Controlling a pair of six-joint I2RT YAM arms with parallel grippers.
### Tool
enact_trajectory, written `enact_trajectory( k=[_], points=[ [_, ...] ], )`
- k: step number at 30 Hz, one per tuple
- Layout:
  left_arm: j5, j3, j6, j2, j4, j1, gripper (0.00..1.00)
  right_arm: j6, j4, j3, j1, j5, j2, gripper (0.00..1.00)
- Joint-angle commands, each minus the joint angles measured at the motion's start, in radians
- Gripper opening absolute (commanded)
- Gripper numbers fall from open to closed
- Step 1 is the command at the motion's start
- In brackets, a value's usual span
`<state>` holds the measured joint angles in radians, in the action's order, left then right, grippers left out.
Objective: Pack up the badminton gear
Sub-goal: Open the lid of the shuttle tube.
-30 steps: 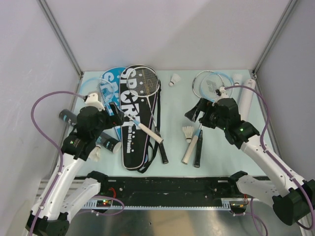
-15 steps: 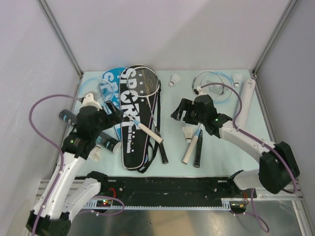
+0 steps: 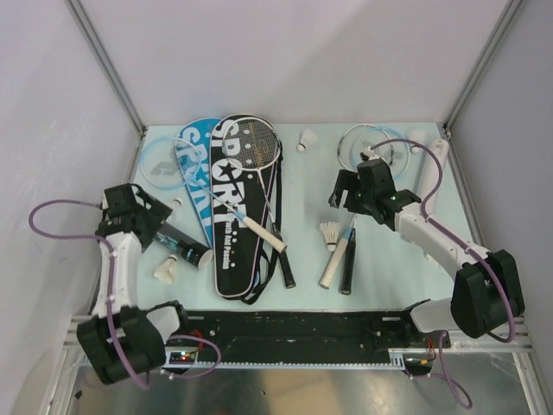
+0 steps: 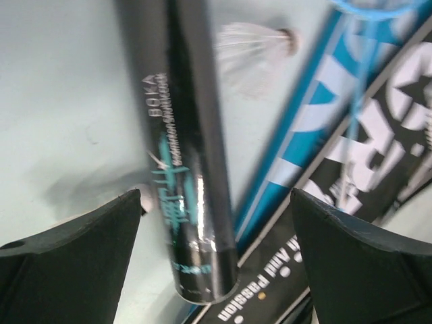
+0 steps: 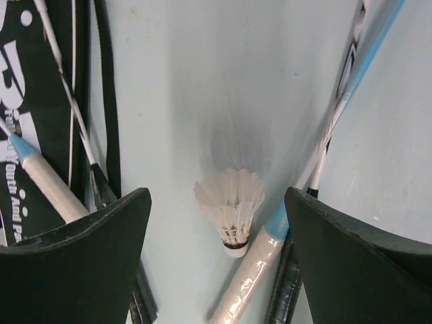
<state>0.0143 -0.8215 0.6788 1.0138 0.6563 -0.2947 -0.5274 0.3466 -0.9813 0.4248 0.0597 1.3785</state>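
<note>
The left gripper (image 4: 216, 202) hung wide open over the black tube (image 4: 182, 155), which lay on the table (image 4: 67, 101) between its jaws, long axis crossing their closing line. The right gripper (image 5: 217, 194), also open, hovered directly above a shuttlecock (image 5: 229, 212) just beside a racket handle (image 5: 250, 297).

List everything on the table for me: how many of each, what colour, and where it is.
Black "SPORT" racket cover: one, black, centre.
Blue "SPORT" racket cover: one, blue, against the black cover's left side.
Thin-framed badminton rackets: four, white or black handles; two across the covers, two right of centre.
White feather shuttlecocks: at least four, white, scattered.
Black cylindrical tube: one, black, near left.
White cylindrical tube: one, white, far right edge.
Left claw: one, black, open over the black tube.
Right claw: one, black, open above a shuttlecock.
</note>
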Motion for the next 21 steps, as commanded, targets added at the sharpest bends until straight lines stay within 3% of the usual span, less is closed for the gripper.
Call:
enact_trajectory(
  k=[1, 5, 13, 21],
  points=[
    [0.030, -0.001, 0.020, 0.119, 0.020, -0.063, 0.96, 0.086, 0.020, -0.037, 0.016, -0.062, -0.044, 0.87],
    [0.096, -0.036, -0.023, 0.202, 0.004, -0.071, 0.98, 0.111, 0.006, -0.027, 0.024, -0.111, -0.056, 0.88],
    [0.056, -0.055, -0.036, 0.317, -0.026, -0.085, 0.98, 0.112, -0.053, -0.005, 0.031, -0.194, -0.075, 0.88],
    [0.009, -0.105, -0.041, 0.431, -0.056, -0.095, 0.89, 0.108, -0.071, 0.013, 0.071, -0.204, -0.085, 0.88]
  ],
)
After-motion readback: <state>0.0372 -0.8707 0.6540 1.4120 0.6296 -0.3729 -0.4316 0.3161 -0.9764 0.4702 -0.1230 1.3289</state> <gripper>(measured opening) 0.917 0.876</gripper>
